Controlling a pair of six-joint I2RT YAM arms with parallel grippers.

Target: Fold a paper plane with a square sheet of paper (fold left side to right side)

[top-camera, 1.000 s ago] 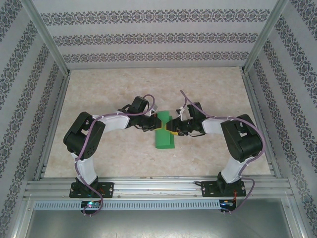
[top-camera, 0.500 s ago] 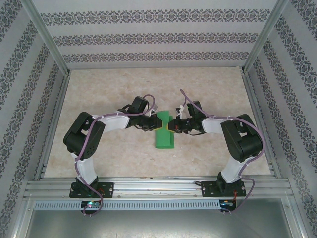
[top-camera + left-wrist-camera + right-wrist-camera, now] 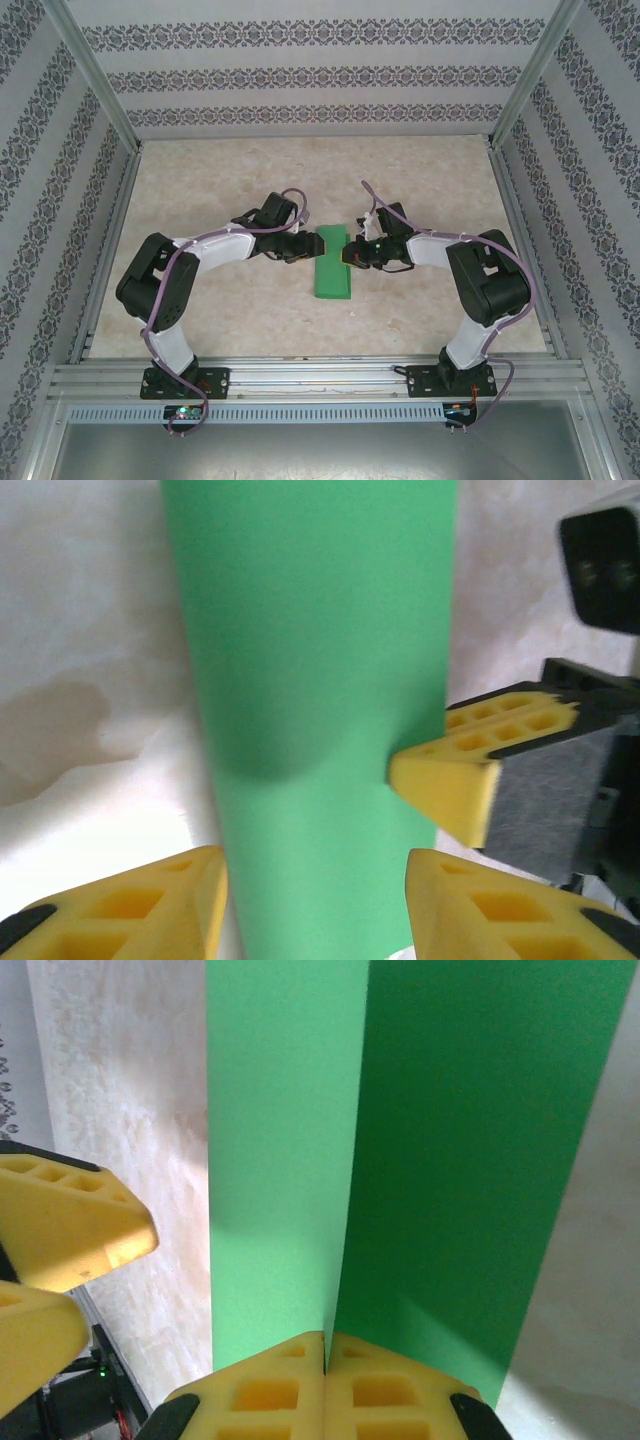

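Note:
The square sheet of paper (image 3: 332, 270) lies mid-table as a long bright green strip, folded over on itself. In the right wrist view one flap (image 3: 280, 1160) rises from the darker layer (image 3: 480, 1160), and my right gripper (image 3: 325, 1380) is shut on that flap's edge. My right gripper (image 3: 348, 252) sits at the strip's far right side. My left gripper (image 3: 312, 245) is at its far left side. Its yellow fingers (image 3: 130, 910) stand apart on either side of the strip (image 3: 320, 680), and the left gripper (image 3: 315, 910) is open and holds nothing. A paper plane is out of view.
The right gripper's yellow fingers (image 3: 470, 770) reach the strip's edge close to my left fingers. Patterned walls and metal rails (image 3: 110, 260) enclose the beige table (image 3: 220, 180). The arm bases stand on the near rail (image 3: 320, 378).
My left gripper has opened and let go of the paper, and its arm has shifted a little to the left. My right gripper has shut on the flap's edge.

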